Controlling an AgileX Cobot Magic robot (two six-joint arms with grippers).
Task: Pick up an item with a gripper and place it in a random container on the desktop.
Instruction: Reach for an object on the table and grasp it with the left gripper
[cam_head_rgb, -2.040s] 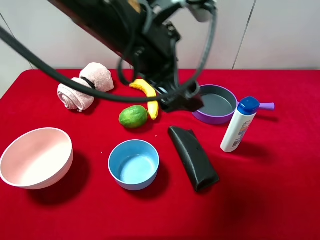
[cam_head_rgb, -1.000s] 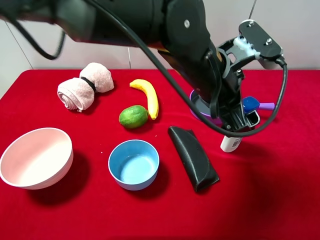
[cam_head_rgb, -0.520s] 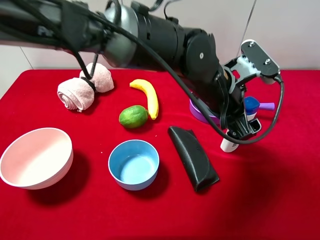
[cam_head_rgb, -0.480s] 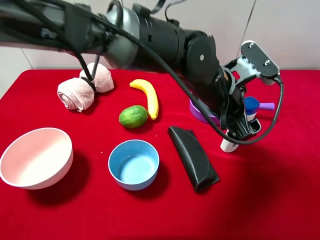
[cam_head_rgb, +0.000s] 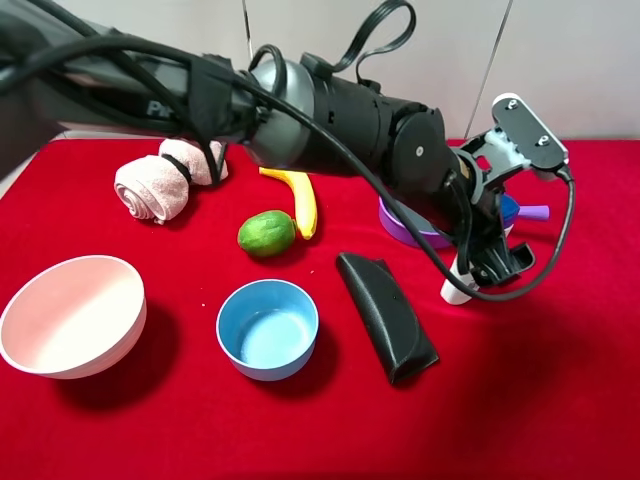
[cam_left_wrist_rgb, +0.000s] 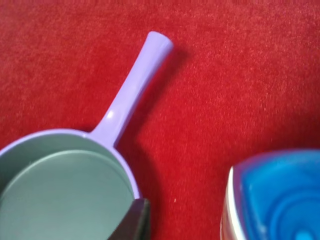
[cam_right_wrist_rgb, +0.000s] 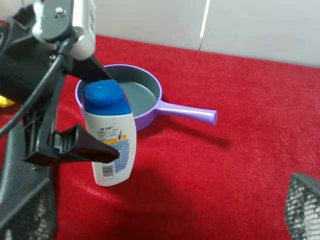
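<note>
Shampoo bottle (cam_right_wrist_rgb: 112, 125), upright at the purple pan's (cam_head_rgb: 398, 222) five o'clock, is straddled by the left gripper (cam_head_rgb: 495, 245), jaws apparently spread and unclamped, for transfer to the pink bowl (cam_head_rgb: 70, 320).

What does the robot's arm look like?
The left arm is fat, shiny black, with thick black cables looping off it and a grey bracket. Its left gripper has pointy black fingers. The right gripper has black mesh pads.

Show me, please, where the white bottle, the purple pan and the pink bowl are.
white bottle (cam_right_wrist_rgb: 114, 127), right wrist view, on the label under the cap.
purple pan (cam_right_wrist_rgb: 149, 118), right wrist view, on its outer wall near the handle.
pink bowl (cam_head_rgb: 70, 315), exterior high view, on its bare inside.
</note>
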